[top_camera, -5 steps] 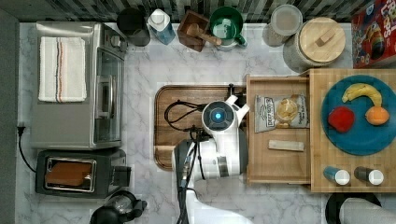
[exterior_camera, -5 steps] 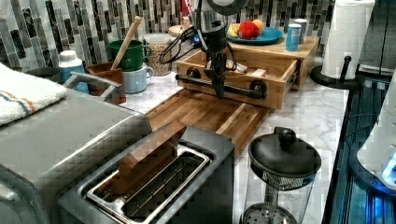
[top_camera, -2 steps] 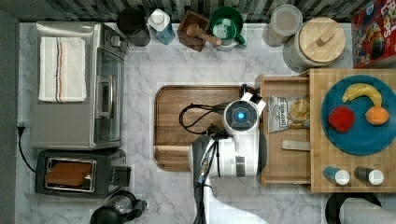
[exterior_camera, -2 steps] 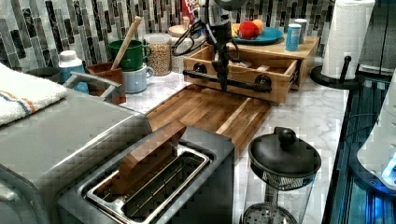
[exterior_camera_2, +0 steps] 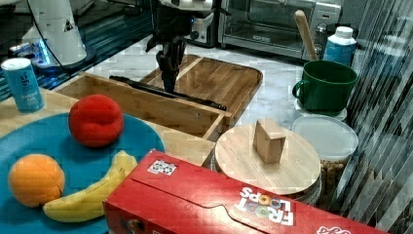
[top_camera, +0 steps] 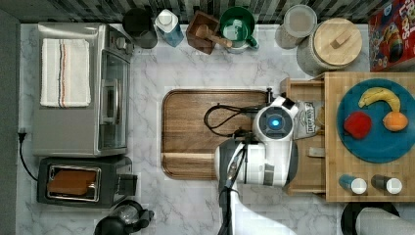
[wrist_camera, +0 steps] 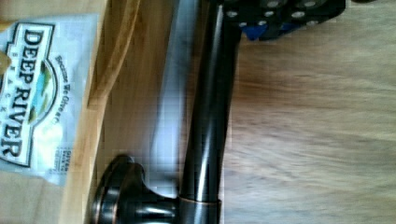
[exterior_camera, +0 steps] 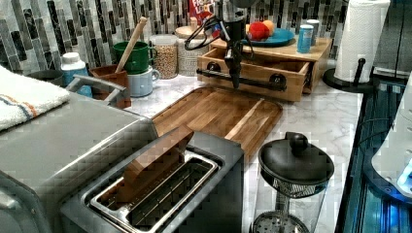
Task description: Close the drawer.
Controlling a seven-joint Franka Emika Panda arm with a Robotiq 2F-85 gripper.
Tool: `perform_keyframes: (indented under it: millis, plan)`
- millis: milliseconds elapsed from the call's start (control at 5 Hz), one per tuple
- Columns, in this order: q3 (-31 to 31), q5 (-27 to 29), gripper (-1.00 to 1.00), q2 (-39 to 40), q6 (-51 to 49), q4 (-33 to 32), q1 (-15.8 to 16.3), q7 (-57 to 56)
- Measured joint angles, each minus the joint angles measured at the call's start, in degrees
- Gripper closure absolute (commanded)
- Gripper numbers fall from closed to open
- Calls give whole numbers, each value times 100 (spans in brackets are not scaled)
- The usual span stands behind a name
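Gripper [exterior_camera: 234,80], its finger state impossible to tell, hangs seemingly against the handle [exterior_camera: 243,80], whose long axis crosses the drawer [exterior_camera: 291,83] front just beyond.

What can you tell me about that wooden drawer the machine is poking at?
The drawer is a shallow box of pale wood with a raised rim, sliding under a butcher-block top. A thin dark bar handle on round mounts runs along its front. It is still partly open, its front close to the brown wooden tray on the marble counter. A Deep River snack bag lies inside. The robot's hand hangs straight down at the handle, near its middle.
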Motion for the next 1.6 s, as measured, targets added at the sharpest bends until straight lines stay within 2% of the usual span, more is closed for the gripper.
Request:
perform_keyframes:
  millis: [600, 1000, 1600]
  plan:
    - [-727, -320, 100, 453, 456, 481, -236, -364]
    - [-700, -325, 100, 620, 106, 795, -259, -554]
    - [-706, -490, 100, 639, 90, 828, -247, -548]
